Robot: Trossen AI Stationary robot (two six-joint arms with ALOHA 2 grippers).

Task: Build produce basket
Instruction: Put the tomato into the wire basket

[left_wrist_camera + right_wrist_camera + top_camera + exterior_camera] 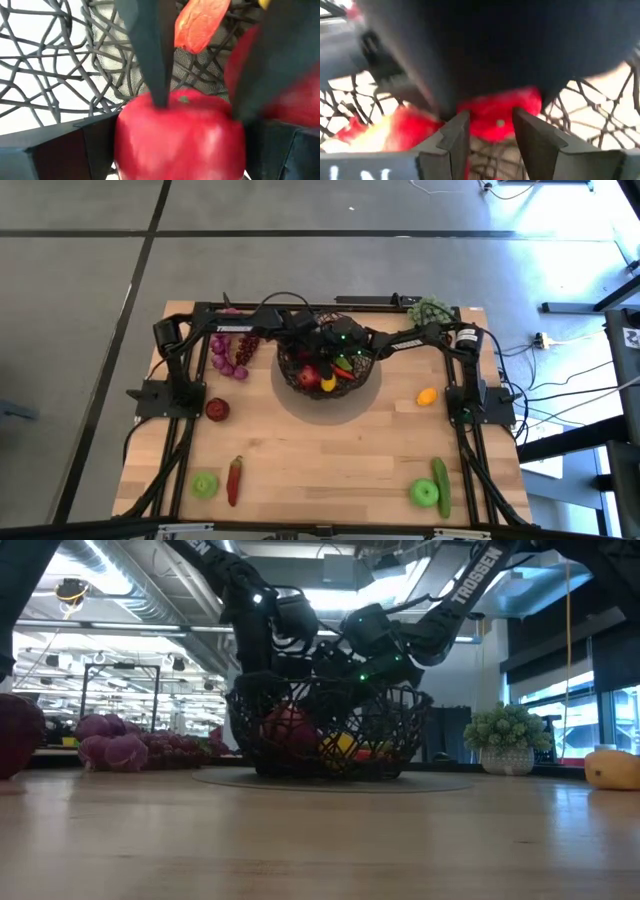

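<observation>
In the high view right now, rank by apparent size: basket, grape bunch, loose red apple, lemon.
1. basket, by far the widest.
2. grape bunch, a sprawling cluster left of the basket.
3. loose red apple.
4. lemon, slightly smaller than the apple; these two are close, so that order is unsure.

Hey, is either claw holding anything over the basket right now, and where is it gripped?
The left claw grips a red apple across its sides. The right claw's hold cannot be told.

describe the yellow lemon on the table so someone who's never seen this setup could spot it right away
Start at the round dark woven-wire basket mid-table, far side. Go toward the right arm's base: the small yellow lemon lies alone on bare wood between them. It is the only yellow piece outside the basket; the green apple and cucumber lie nearer the front edge.
</observation>
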